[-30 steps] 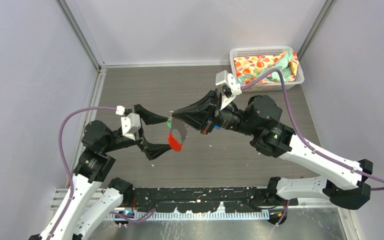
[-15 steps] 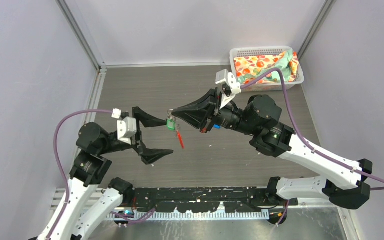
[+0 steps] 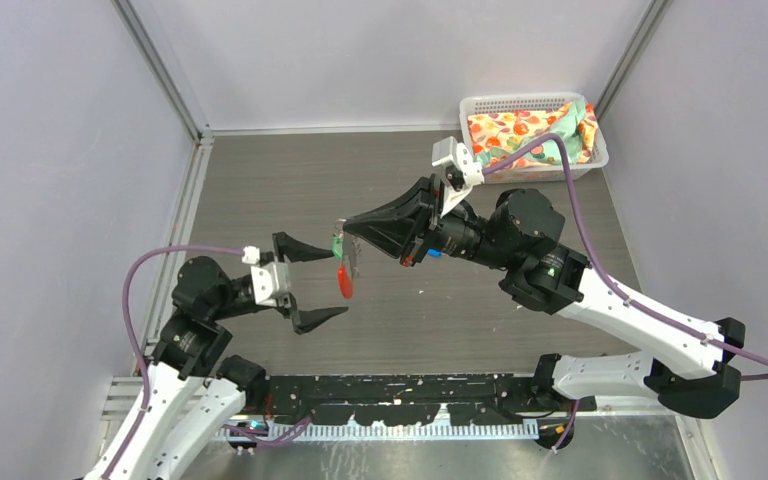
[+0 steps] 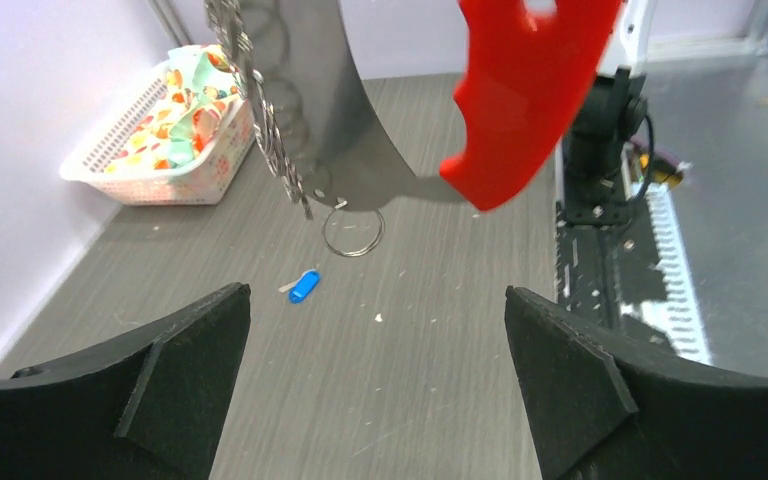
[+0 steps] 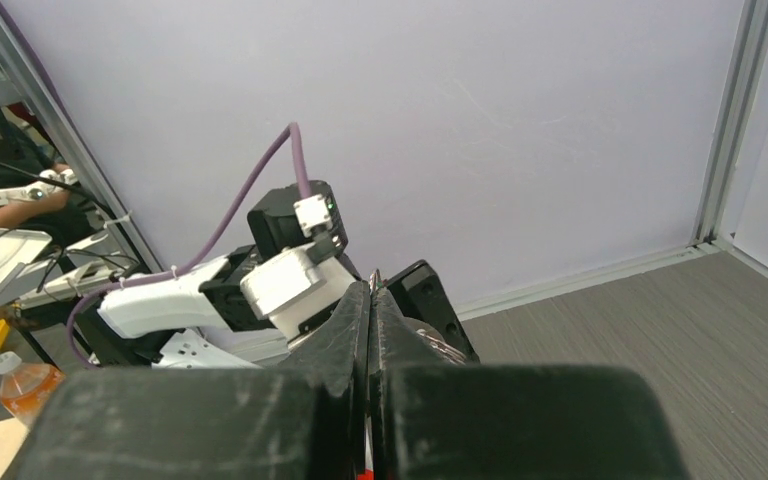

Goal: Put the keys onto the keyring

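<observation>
left gripper (image 4: pixel 375 295): jaws wide apart, nothing between them, off the table, aimed toward the right arm
right gripper (image 3: pixel 347 229): fingers pressed together, pinching the top of the keyring, tip aimed back at the left gripper
keyring (image 4: pixel 265 110): in the air, hanging from the right tip, just ahead of and above the left jaws; wire loops dangle straight down
red tag (image 4: pixel 530 90): hangs on the keyring, high between the left fingers in the left wrist view, touching neither
green key (image 3: pixel 337 243): at the ring just under the right tip; can't tell if it is threaded on
blue key (image 4: pixel 303 286): flat on the table (image 4: pixel 430 340), beyond the hanging ring, ahead of and below the left jaws
blue key axis: roughly crosswise to the left gripper's reach, slightly slanted, silvery blade end on the left side
small ring (image 4: pixel 353 232): in the air, at the lower end of the held keyring
nearer arm: judged left, since it is free and the blue key lies down and forward of it; the dangling loops hang in that path
</observation>
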Controlling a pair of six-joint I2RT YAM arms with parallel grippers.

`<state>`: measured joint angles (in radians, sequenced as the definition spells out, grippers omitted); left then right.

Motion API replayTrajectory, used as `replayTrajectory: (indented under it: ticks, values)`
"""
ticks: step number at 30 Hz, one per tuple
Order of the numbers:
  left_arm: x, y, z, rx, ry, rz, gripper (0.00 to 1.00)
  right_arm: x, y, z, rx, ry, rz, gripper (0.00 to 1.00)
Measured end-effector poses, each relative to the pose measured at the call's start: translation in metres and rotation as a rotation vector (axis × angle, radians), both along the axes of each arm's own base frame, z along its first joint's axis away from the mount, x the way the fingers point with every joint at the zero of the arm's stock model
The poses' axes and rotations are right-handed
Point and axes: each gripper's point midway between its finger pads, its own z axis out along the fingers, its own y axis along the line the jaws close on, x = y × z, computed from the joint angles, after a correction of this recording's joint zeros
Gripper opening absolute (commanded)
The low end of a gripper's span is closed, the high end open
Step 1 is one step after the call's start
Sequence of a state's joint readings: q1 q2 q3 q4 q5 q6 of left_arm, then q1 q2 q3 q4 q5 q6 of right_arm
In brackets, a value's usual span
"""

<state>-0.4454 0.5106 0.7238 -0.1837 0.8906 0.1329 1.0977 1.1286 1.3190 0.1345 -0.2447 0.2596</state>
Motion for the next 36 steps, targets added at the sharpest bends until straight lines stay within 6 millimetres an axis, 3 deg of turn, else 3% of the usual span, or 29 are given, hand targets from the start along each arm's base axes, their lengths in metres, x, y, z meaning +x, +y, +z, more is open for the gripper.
replayTrajectory:
  ticks: [4, 11, 20, 27, 30, 34, 36]
  values:
    - [-0.002, 0.002, -0.008, 0.003, -0.088, 0.004, 1.00, 0.000, 0.000, 0.001, 0.005, 0.008, 0.001, 0.01]
    - [0.006, 0.004, 0.009, -0.040, -0.177, 0.046, 1.00, 0.009, 0.003, 0.002, 0.009, 0.018, -0.049, 0.01]
    - [-0.009, 0.003, 0.024, -0.064, -0.136, -0.002, 1.00, 0.044, 0.008, -0.021, -0.073, 0.031, -0.254, 0.01]
    - [0.015, 0.002, 0.026, -0.092, 0.036, 0.102, 0.99, 0.050, 0.010, -0.033, -0.118, 0.033, -0.297, 0.01]
    - [0.034, 0.000, 0.024, -0.104, 0.122, 0.165, 0.85, 0.048, 0.011, -0.033, -0.120, 0.032, -0.300, 0.01]
    - [0.048, -0.004, 0.024, -0.112, 0.180, 0.196, 0.46, 0.045, 0.016, -0.036, -0.130, 0.031, -0.303, 0.01]
    - [0.053, -0.003, 0.021, -0.109, 0.197, 0.215, 0.34, 0.044, 0.017, -0.038, -0.139, 0.032, -0.304, 0.01]
